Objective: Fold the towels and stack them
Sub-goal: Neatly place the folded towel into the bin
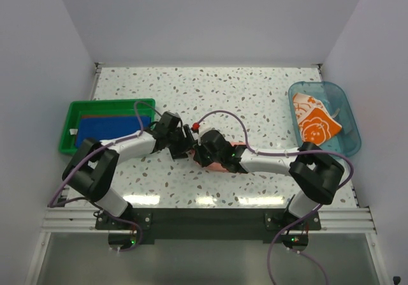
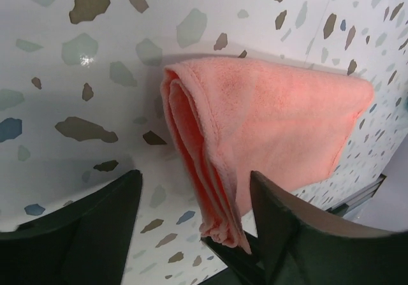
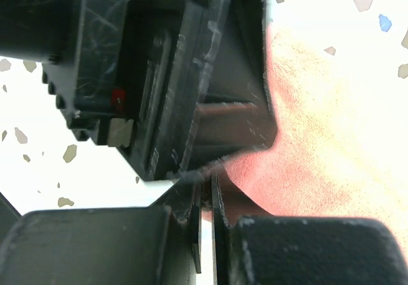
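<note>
Straddling pink towel (image 2: 274, 119) folded edge, left pincer (image 2: 195, 180) spread; right pincer (image 3: 204, 202) pinching its end.

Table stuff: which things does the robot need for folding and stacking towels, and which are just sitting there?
For the job: pink towel, blue towel, rust-brown towel, orange flowered towel, green tray, clear blue tub.
Just lying about: nothing.
</note>
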Action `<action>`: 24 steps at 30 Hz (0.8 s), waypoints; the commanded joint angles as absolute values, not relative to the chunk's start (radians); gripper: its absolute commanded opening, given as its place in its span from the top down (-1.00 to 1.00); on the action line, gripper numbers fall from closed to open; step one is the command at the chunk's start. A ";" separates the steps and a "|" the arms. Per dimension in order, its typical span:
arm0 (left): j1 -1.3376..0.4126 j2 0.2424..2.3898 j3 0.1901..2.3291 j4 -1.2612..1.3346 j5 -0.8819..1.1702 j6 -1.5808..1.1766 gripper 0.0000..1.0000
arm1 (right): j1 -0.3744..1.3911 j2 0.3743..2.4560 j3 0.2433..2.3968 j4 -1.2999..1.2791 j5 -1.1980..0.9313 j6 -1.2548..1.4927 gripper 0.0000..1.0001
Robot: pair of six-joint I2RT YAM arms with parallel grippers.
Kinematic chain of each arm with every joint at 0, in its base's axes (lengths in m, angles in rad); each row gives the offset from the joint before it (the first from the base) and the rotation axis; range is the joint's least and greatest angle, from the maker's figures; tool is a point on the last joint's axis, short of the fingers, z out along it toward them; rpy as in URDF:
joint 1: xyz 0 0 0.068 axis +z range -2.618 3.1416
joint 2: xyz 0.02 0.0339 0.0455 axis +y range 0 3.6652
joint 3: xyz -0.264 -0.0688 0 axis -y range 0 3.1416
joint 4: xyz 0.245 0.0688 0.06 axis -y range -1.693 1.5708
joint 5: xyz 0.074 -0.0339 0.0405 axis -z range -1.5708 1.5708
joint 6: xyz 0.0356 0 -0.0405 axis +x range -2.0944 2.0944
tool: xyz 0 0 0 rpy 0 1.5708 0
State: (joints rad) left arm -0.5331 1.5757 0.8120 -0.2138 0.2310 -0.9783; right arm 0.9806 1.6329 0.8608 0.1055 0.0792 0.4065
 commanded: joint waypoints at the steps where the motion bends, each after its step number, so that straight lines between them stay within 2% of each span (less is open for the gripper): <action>1: -0.540 1.583 0.811 -0.137 0.210 -1.011 -0.31 | 0.977 1.595 0.854 0.176 0.089 0.431 1.00; 11: -0.541 1.608 0.804 -0.064 0.176 -0.985 0.52 | 0.979 1.595 0.854 0.183 0.068 0.422 1.00; 12: -0.541 1.611 0.804 -0.058 0.175 -0.979 0.62 | 0.977 1.594 0.854 0.183 0.064 0.420 1.00; 13: -0.541 1.611 0.804 -0.060 0.172 -0.973 0.81 | 0.977 1.594 0.856 0.176 0.057 0.417 1.00; 15: -0.541 1.608 0.821 -0.083 0.149 -0.947 1.00 | 0.979 1.594 0.865 0.160 0.054 0.410 0.99; 16: -0.541 1.606 0.828 -0.095 0.135 -0.930 1.00 | 0.979 1.594 0.870 0.147 0.051 0.410 0.93; 17: -0.541 1.600 0.854 -0.127 0.103 -0.910 1.00 | 0.977 1.592 0.883 0.114 0.051 0.410 0.79; 18: -0.541 1.598 0.870 -0.149 0.089 -0.857 1.00 | 0.979 1.580 0.890 0.095 0.051 0.402 0.41; 20: -0.540 1.592 0.934 -0.231 0.019 -0.800 1.00 | 0.977 1.559 0.906 0.030 0.060 0.396 0.01; 21: -0.534 1.591 0.960 -0.260 0.003 -0.729 1.00 | 0.977 1.545 0.913 0.005 0.067 0.390 -0.28; 24: -0.508 1.592 1.077 -0.400 -0.095 -0.593 1.00 | 0.977 1.491 0.940 -0.128 0.110 0.393 -0.60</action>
